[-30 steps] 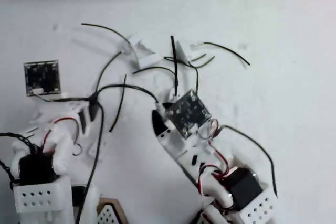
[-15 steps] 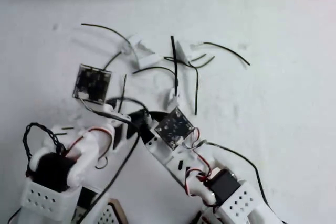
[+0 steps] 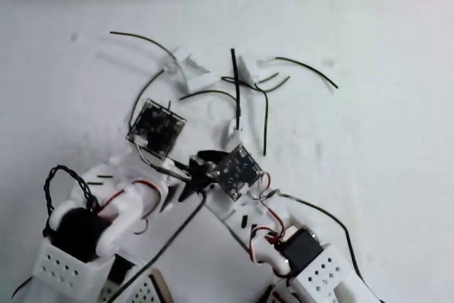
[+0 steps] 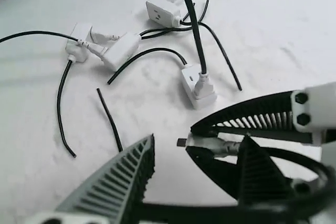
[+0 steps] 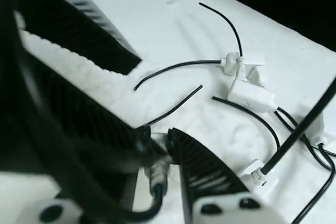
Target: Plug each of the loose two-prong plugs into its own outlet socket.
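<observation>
My right gripper (image 5: pixel 156 141) is shut on a small white two-prong plug (image 5: pixel 152 170) with a black cable, low over the near middle of the table (image 3: pixel 202 169). My left gripper (image 4: pixel 197 141) is open, its grey and black fingers on either side of that same plug (image 4: pixel 210 144), without closing on it. Beyond them lies a white outlet socket (image 4: pixel 195 85) with a plug and black cable in it (image 3: pixel 236 130). Farther back lie more white sockets (image 4: pixel 163 11) (image 4: pixel 123 50) and a small white plug piece (image 4: pixel 79 45) among loose black cables.
Loose black cable pieces (image 3: pixel 266 115) curl around the sockets in the middle of the white table (image 3: pixel 397 104). Both arms crowd the near edge, their wrists almost touching. Open tabletop stretches to the far left and right.
The left arm has swung from the left side to the middle and brought its open fingers around the plug. The right gripper has drawn back slightly toward the near edge with the plug.
</observation>
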